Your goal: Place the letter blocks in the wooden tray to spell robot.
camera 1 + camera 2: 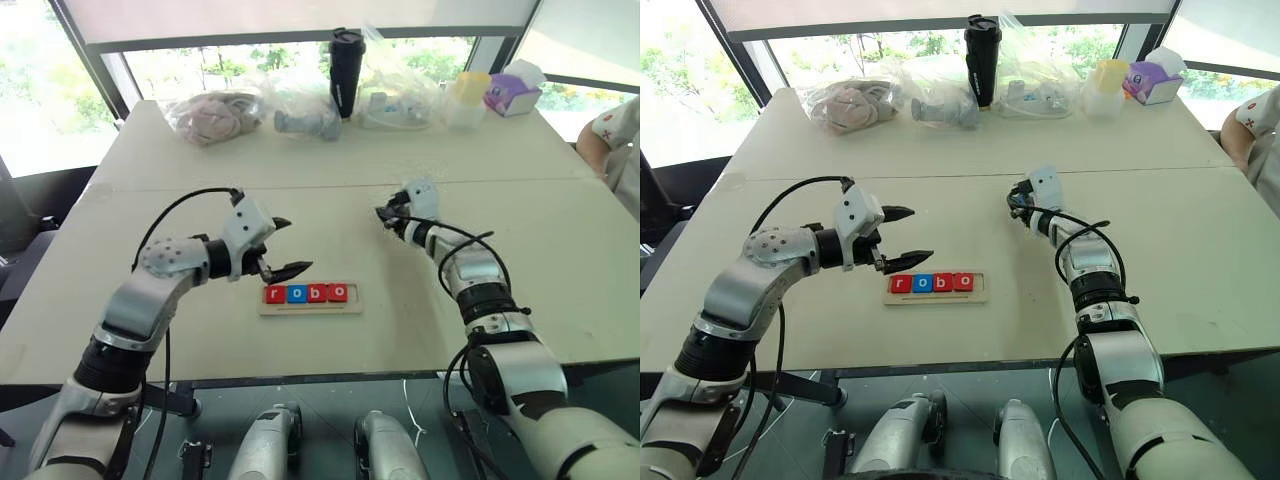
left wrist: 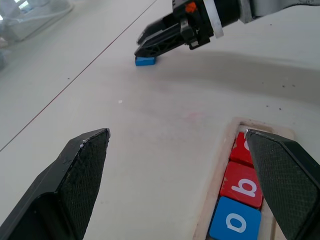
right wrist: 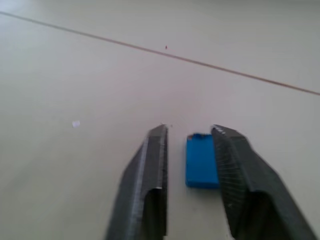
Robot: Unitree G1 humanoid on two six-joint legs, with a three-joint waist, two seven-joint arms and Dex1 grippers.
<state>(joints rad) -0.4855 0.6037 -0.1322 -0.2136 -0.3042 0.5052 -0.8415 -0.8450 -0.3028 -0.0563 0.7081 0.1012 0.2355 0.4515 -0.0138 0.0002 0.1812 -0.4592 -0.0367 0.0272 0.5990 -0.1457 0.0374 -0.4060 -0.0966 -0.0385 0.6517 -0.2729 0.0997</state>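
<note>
Fetching the last blue block (image 3: 202, 161): right gripper (image 3: 190, 150) fingers straddle it unclenched (left gripper (image 1: 902, 238) spread, idle); clamp next, carry to the wooden tray (image 1: 936, 296).

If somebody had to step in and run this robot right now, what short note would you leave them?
Left gripper: open, holding nothing, hovering beside the wooden tray.
Right gripper: part open, fingers on either side of the last blue block, which lies flat on the table; I can't tell whether it is gripped.
Done: four blocks in the tray read r, o, b, o.
Left: grasp the blue block and set it in the free slot at the tray's right end.
</note>
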